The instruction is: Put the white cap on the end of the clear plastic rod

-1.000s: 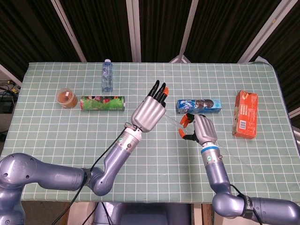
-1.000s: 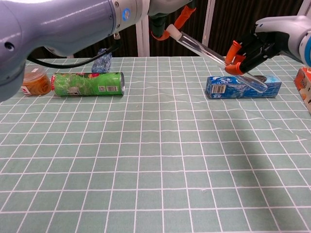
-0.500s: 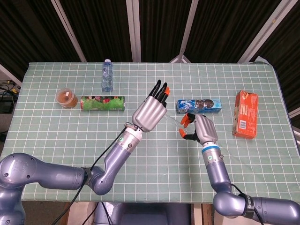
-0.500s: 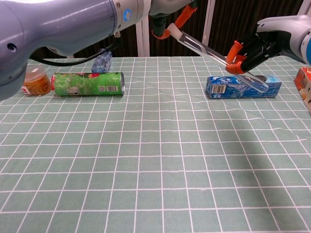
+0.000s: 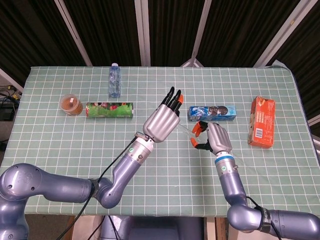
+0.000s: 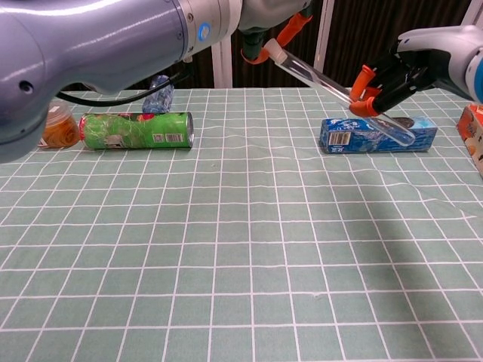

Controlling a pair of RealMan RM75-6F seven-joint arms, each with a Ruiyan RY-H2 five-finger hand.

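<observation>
Since a second ago, my left hand (image 5: 162, 121) has drifted a little to the right and slightly back toward me, carrying the white cap (image 6: 273, 51) with it; my right hand (image 5: 212, 136) has barely shifted. I pinch the cap between the orange-tipped fingertips (image 6: 290, 32) of my left hand, up at the top of the chest view, and it sits on the upper end of the clear plastic rod (image 6: 343, 94). That rod slopes down to the right, in the air above the green checked table (image 5: 75, 140). My right hand grips it near the lower end, fingers curled around it, with the rounded tip sticking out below in front of the blue cookie pack (image 6: 377, 134). From the head view my left hand covers the cap, so I cannot tell there how far it is seated. Off to the left lie a green canister (image 5: 109, 110), a water bottle (image 5: 114, 81) and a small cup (image 5: 71, 104); an orange box (image 5: 262, 121) lies at the right.
</observation>
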